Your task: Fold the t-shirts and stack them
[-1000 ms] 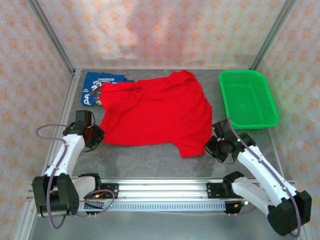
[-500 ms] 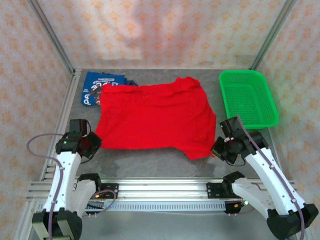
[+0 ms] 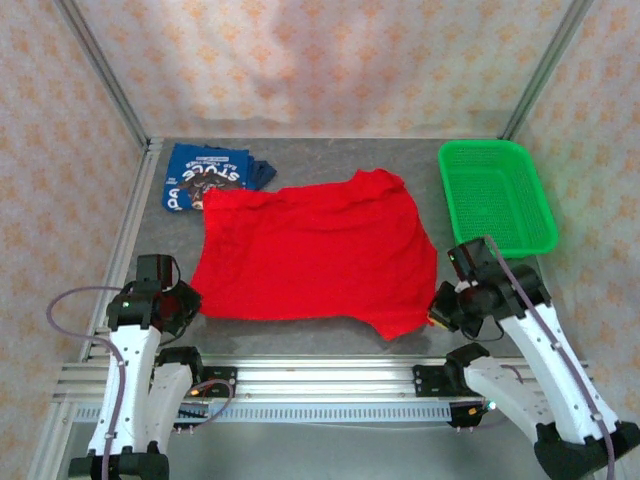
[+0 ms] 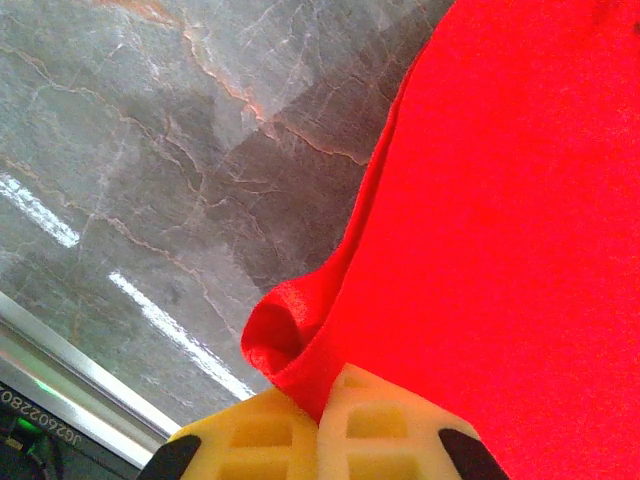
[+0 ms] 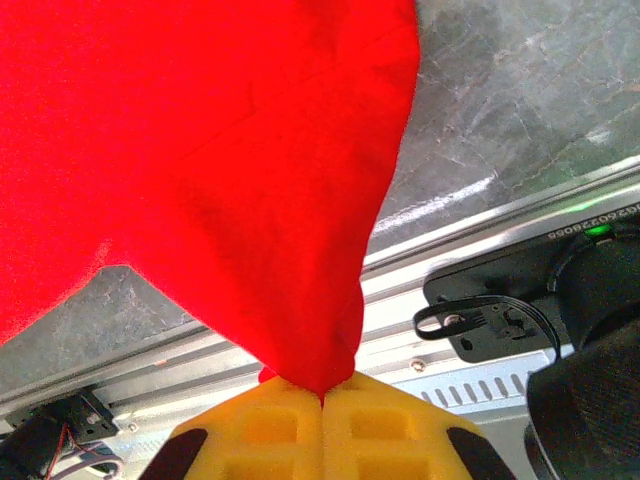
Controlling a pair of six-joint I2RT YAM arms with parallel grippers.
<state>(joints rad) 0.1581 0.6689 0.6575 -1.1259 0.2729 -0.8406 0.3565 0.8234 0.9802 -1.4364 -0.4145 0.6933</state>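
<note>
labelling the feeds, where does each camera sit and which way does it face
Top external: high behind the robot, looking down on the left hand, right hand and red t-shirt.
Left wrist: on the left arm, looking past the left hand shut on the shirt's edge.
Right wrist: same for the right hand.
Shared: all three show that shirt.

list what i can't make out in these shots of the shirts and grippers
Top view: the blue t-shirt is partly covered by the red t-shirt, and its lettering is too small to read.
Top view: the red t-shirt's underside faces down, unseen.
Left wrist view: the left gripper is cut off by the bottom edge.
Right wrist view: the right gripper likewise, with cloth covering its tips.
</note>
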